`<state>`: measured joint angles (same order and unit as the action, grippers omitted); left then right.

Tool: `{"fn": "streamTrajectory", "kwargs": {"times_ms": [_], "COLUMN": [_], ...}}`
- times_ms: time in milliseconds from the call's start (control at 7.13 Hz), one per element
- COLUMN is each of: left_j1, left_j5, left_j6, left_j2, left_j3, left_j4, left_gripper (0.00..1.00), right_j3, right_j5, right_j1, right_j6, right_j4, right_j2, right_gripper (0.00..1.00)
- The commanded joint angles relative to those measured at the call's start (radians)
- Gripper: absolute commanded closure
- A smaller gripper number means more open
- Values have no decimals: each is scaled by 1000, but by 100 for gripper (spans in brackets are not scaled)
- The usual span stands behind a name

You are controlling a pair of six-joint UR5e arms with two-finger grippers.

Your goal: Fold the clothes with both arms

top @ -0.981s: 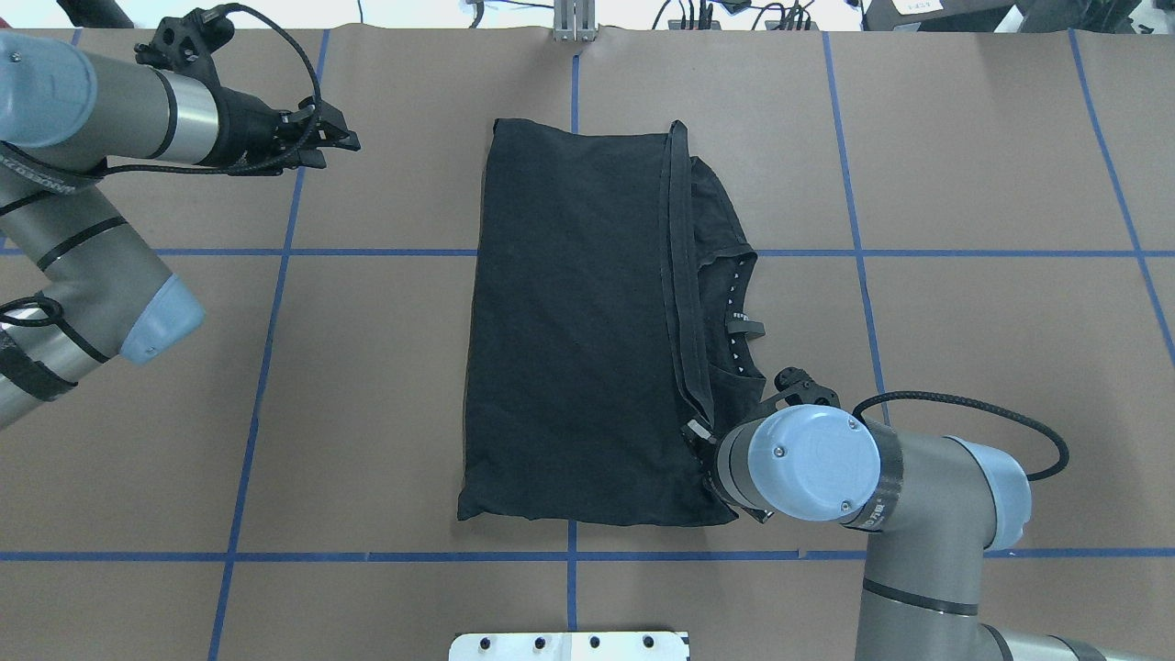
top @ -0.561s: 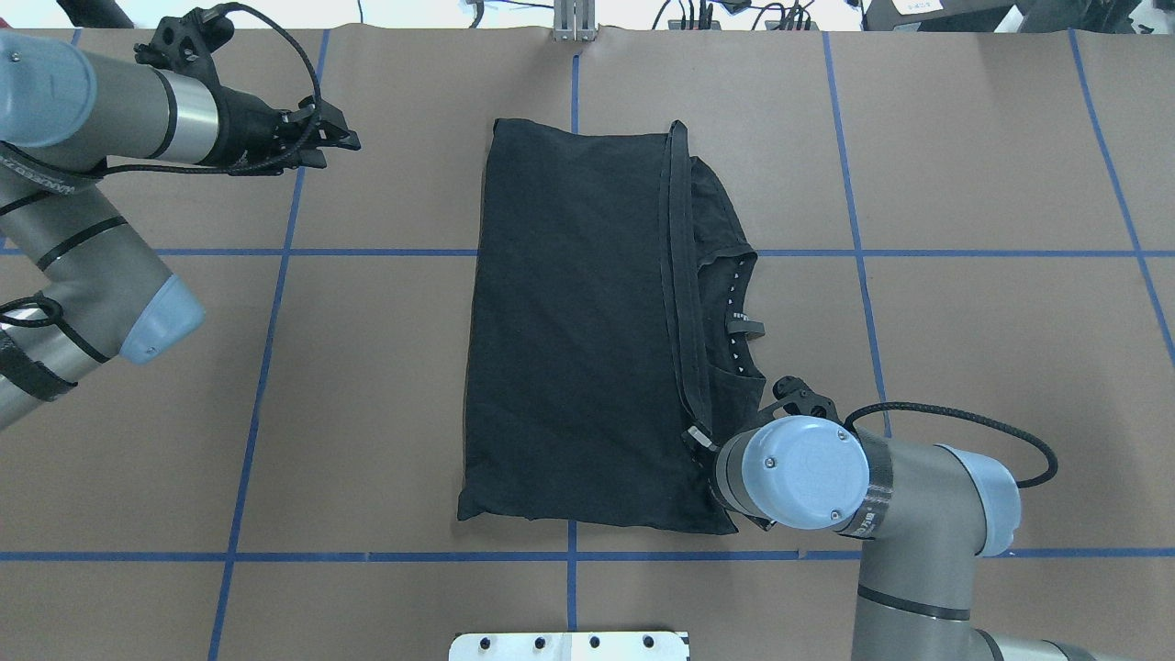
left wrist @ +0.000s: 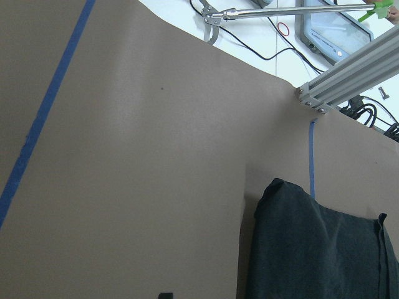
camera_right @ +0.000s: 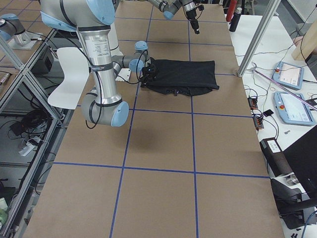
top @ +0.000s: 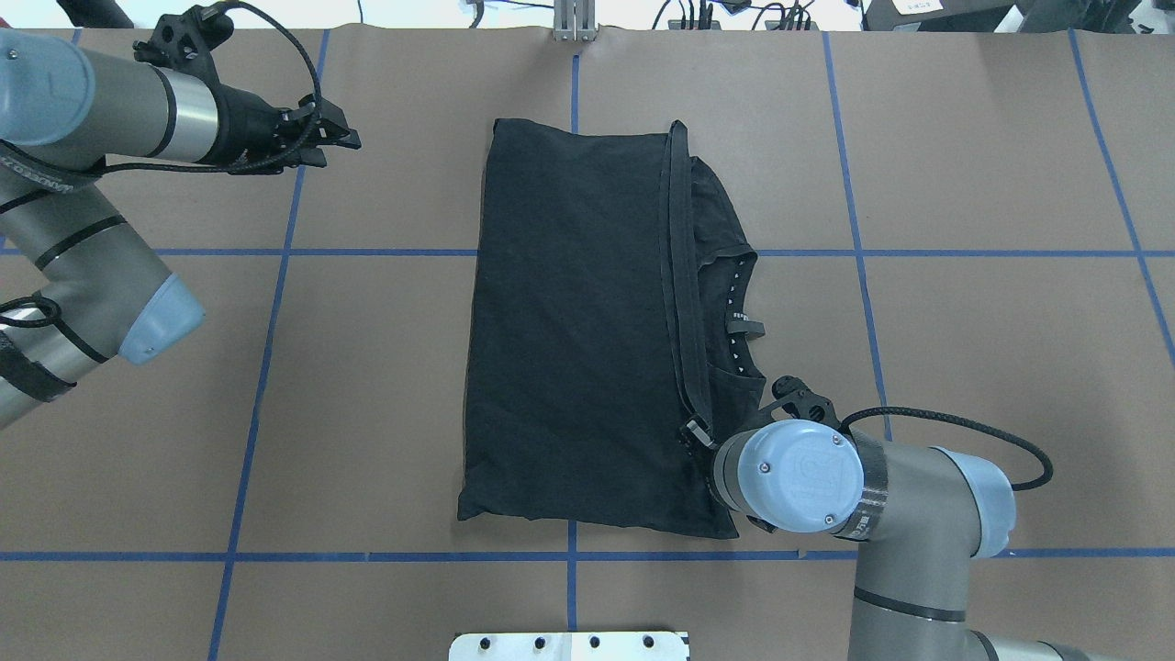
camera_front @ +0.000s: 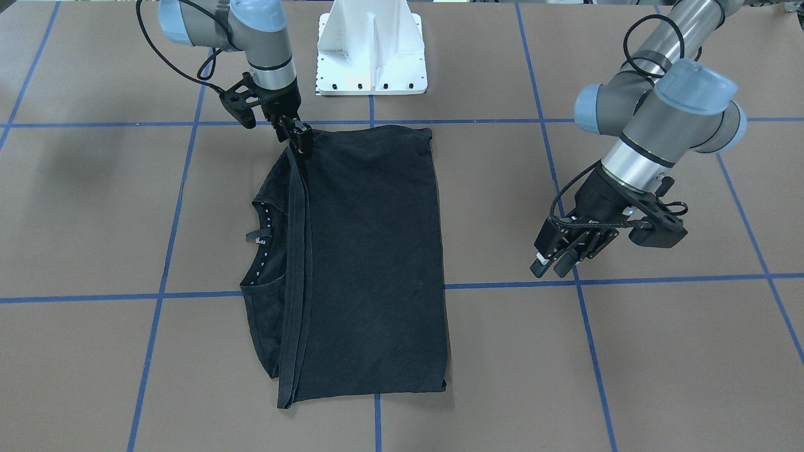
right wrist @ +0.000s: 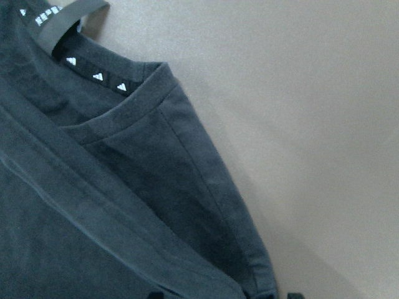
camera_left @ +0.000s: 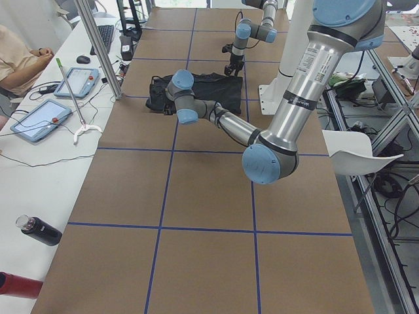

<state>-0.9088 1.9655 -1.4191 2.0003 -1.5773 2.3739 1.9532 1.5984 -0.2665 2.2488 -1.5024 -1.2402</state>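
Note:
The clothes are one black T-shirt (top: 569, 321), folded into a long rectangle at the table's centre; it also shows in the front view (camera_front: 370, 251). Its collar (top: 739, 312) with small white marks peeks out along the robot's right side. My right gripper (camera_front: 301, 141) is down at the shirt's near right corner, its wrist over that corner. In the right wrist view its two fingertips stand apart at the bottom edge, the gripper (right wrist: 224, 294) open with the shirt's folded edge (right wrist: 187, 205) between them. My left gripper (top: 341, 138) hangs open above bare table far left of the shirt and holds nothing.
Blue tape lines (top: 275, 252) grid the brown table. The white pedestal base (camera_front: 372, 50) sits at the robot's edge. A side table with tablets (camera_left: 39, 118), a bottle (camera_left: 39, 230) and a seated person (camera_left: 16, 62) runs along the far side, behind an aluminium post (camera_left: 98, 46).
My right gripper has opened at the shirt's near right corner. The left arm and the shirt have stayed put.

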Motion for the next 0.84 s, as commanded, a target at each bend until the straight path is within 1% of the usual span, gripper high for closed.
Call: {"fn": "streamTrajectory", "kwargs": {"times_ms": [0, 701], "left_j1": [1, 1], "left_j5": [1, 1], "left_j6": [0, 0], "left_j2": [0, 0], "left_j3": [-20, -20], "left_j4": [-25, -24], "left_gripper": [41, 41], "right_j3": [-28, -40], "right_j5": [-9, -6], "right_j1": [-8, -2], "right_j6": [-6, -5], "right_j4": [1, 5], "right_j2": [4, 4], "right_gripper": [32, 34]}}
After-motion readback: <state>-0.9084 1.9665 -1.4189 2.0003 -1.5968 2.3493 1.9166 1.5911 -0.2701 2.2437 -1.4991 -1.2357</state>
